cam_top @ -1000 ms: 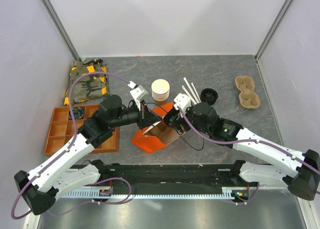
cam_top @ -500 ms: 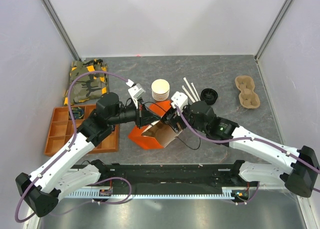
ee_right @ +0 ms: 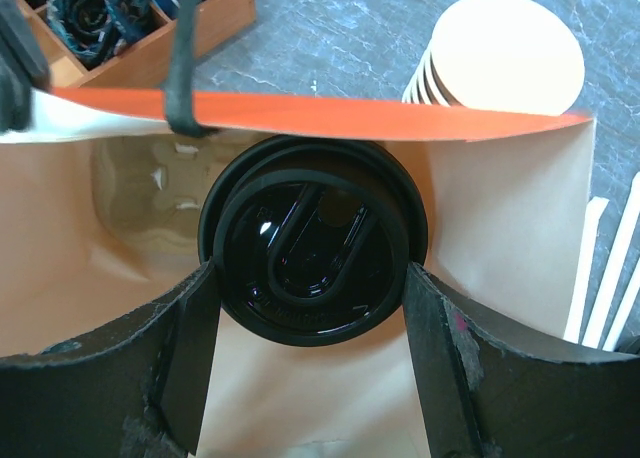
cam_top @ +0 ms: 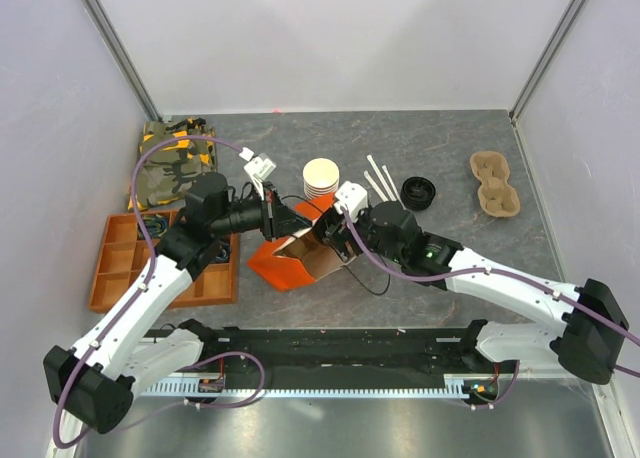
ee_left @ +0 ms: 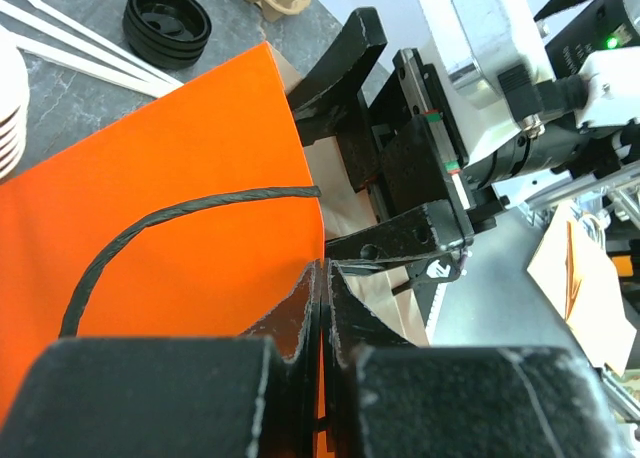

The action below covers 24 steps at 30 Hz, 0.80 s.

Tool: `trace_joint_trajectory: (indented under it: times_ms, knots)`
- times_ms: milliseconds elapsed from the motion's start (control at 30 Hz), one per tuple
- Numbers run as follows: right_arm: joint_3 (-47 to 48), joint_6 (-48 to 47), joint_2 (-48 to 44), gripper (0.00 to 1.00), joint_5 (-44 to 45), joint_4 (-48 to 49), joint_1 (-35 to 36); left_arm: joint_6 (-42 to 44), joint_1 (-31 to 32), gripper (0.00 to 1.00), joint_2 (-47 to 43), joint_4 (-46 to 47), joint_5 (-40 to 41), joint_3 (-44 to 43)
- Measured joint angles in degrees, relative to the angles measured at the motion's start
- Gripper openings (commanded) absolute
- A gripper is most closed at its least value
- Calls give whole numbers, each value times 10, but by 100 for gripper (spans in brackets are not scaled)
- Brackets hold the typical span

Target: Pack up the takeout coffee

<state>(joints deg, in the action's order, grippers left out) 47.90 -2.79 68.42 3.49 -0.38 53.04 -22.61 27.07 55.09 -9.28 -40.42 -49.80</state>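
At the left of the table, just beside the wooden tray [cam_top: 130,263], we are pinching the orange bag [cam_top: 272,270] with the left gripper [ee_left: 322,278]. Its fingers are pressed together on the thin upper wall next to the black cord handle [ee_left: 150,228], and we are lifting that wall so the mouth is gaping toward the other arm. Moving leftward into the mouth, we are carrying the takeout coffee [ee_right: 312,240] in the right gripper [ee_right: 308,268], whose fingers are clamped on it from either side, one pad touching each flank of the round black lid. The cup is sitting squarely between them, upright to the wrist, with the bag's tan lining around it and the orange rim just above. We cannot tell whether its base is touching the bag floor, since the lid is hiding the body. To do this step well, we are judging that the left pinch should be holding firm while the right wrist is easing the cup deeper, level and clear of the handle, and that the grip should be opening only once the cup is resting. Farther right, the stack of cups [cam_top: 321,178], the straws [cam_top: 380,183] and the loose lid [cam_top: 418,192] are lying behind the bag.
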Motion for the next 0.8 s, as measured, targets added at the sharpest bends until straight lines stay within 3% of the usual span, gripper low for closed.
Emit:
trace_joint_trajectory:
  times_ms: [300, 800]
  knots:
    - [3, 0, 60, 27, 19, 18, 0, -18, -66, 2, 14, -1, -49, 9]
    - [74, -2, 39, 27, 8, -23, 0, -33, -74, 2, 23, 0, -110, 9]
